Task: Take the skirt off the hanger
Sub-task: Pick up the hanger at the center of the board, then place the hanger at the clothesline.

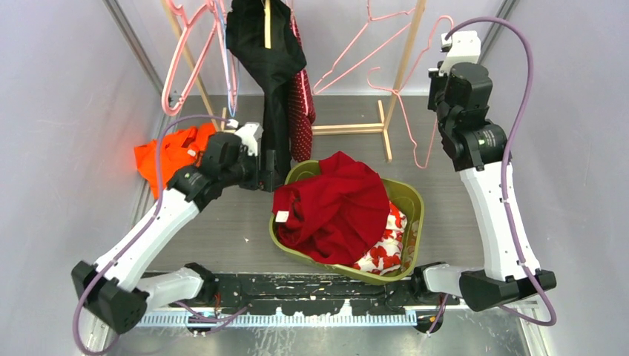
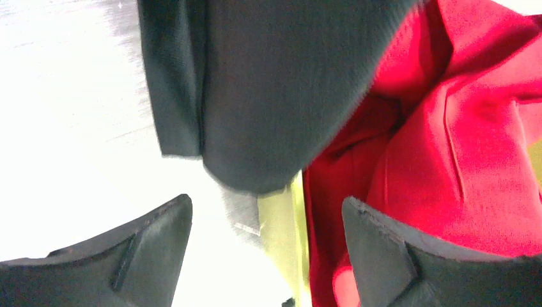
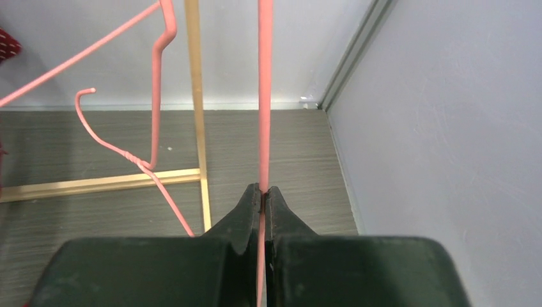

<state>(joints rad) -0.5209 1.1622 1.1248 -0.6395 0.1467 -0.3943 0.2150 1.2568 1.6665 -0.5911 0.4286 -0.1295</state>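
Black skirt (image 1: 267, 52) hangs in long folds from the top of the wooden rack (image 1: 404, 67), upper left of centre in the top view. What carries it is cut off by the frame edge. A dark red dotted garment (image 1: 303, 111) hangs just behind it on the right.

Left gripper (image 1: 268, 172) sits at the skirt's lower end, level with the hem. In the left wrist view the gripper (image 2: 267, 201) has its jaws spread wide with nothing between them. The skirt (image 2: 268, 89) hangs just beyond the fingertips, its bottom edge above the gap, and no contact is visible.

Just right of the hem is the olive-green plastic basket (image 1: 412, 200), its rim (image 2: 281, 217) showing under the skirt. It is heaped with a red cloth (image 1: 337, 204) (image 2: 460, 128) over a white and red floral cloth (image 1: 382, 248).

Right gripper (image 1: 445, 35) is raised at the far right, well apart from the skirt. In the right wrist view the gripper (image 3: 263, 190) is closed tight on a bare pink wire hanger (image 3: 264, 96), with the wire running straight up from the jaws.

A crumpled orange cloth (image 1: 167, 152) lies on the table behind the left arm.
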